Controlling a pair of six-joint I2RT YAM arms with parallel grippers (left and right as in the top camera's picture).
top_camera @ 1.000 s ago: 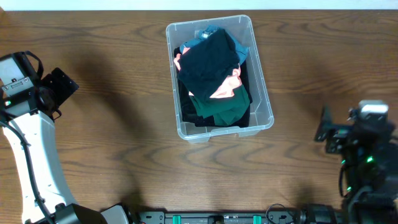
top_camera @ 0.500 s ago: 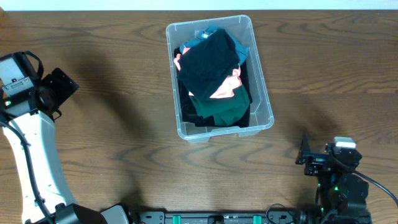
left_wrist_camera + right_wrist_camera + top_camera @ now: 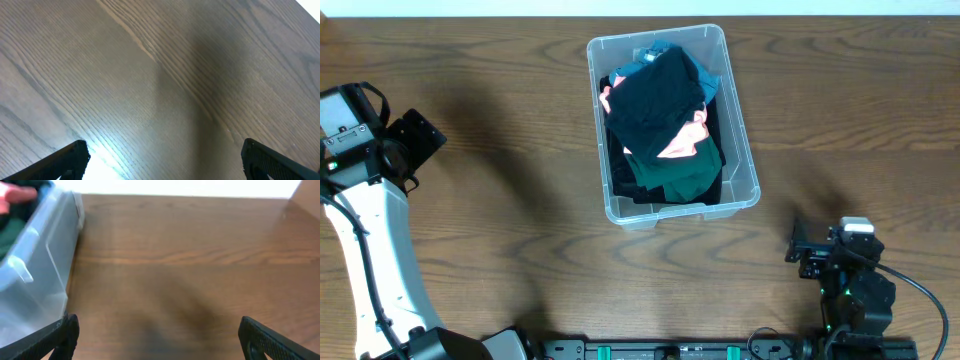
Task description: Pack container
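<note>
Watching the container [image 3: 748, 172] sit at the far middle of the table [image 3: 500, 150], I worry about the clothes [image 3: 660, 105] piled loosely to its rim: a careless push could spill the top layer. My left gripper [image 3: 162, 160] and right gripper [image 3: 157, 337] both gape wide, holding nothing.

Setting: robot test bench, lab-type. Wood-grain table [image 3: 500, 180] carries a clear container [image 3: 746, 150] of clothes. Left of the container stands a white arm [image 3: 370, 250], to its front right a black arm [image 3: 855, 290] trailing a cable [image 3: 920, 295], and in front of it a black mounting rail [image 3: 670, 351] with green fittings.
</note>
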